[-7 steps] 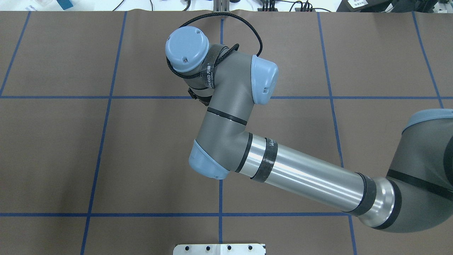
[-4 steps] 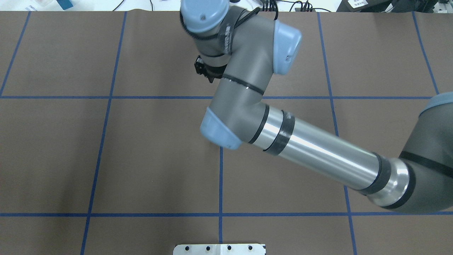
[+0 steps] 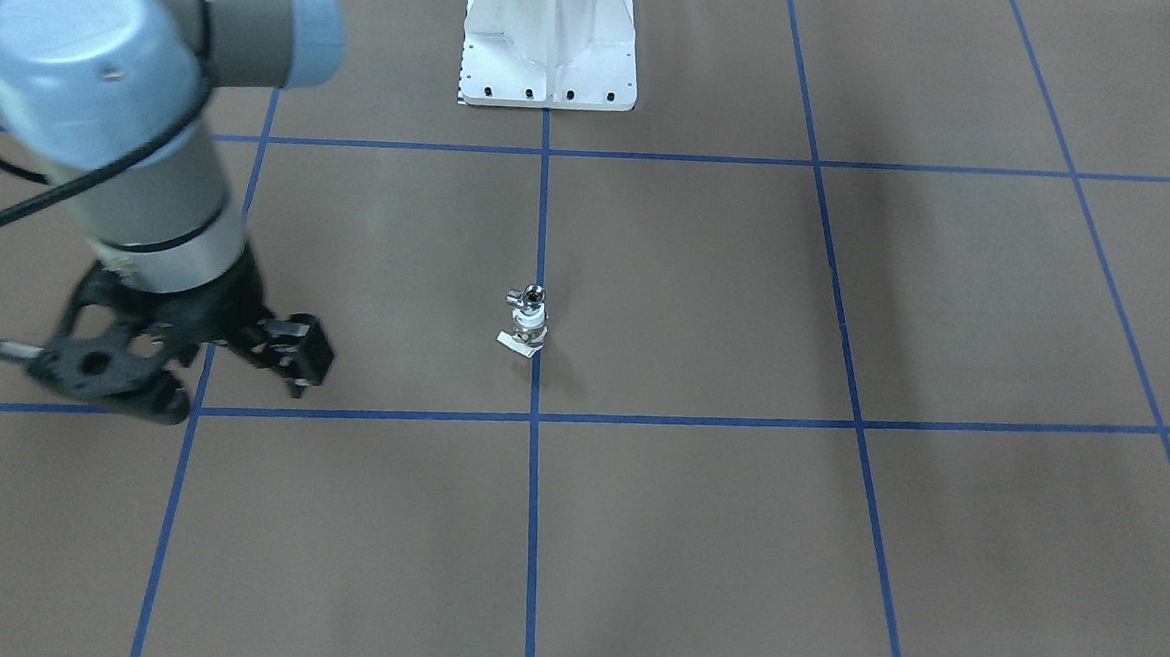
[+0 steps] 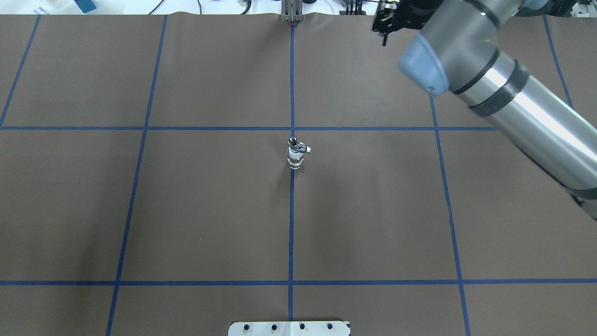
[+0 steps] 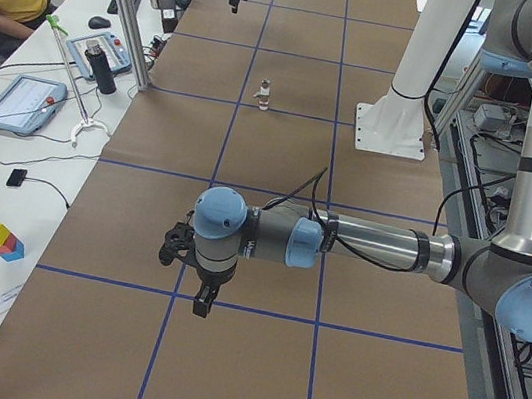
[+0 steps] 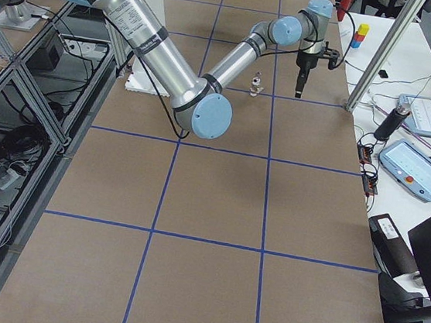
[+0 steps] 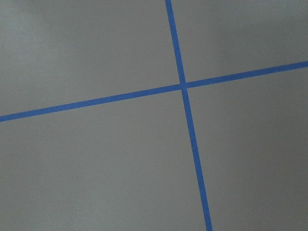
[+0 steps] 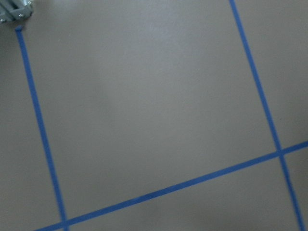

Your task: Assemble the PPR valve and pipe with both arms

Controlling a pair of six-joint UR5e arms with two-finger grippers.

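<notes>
Valve (image 4: pixel 295 156) stands at the table's (image 4: pixel 210 210) centre (on a tape line (image 4: pixel 291 224)).

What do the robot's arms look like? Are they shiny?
Partly! The right arm and left arm are round tubes, grey and shiny silver, with light-blue caps on the joints and black bands. A black cable loops beside the right arm's wrist. The right gripper is black, with holes in its frame.

Open table (image 4: pixel 210 210) all round the upright valve (image 4: pixel 295 157), right arm (image 4: pixel 513 88) and white pedestal (image 4: pixel 289 328) well apart.
</notes>
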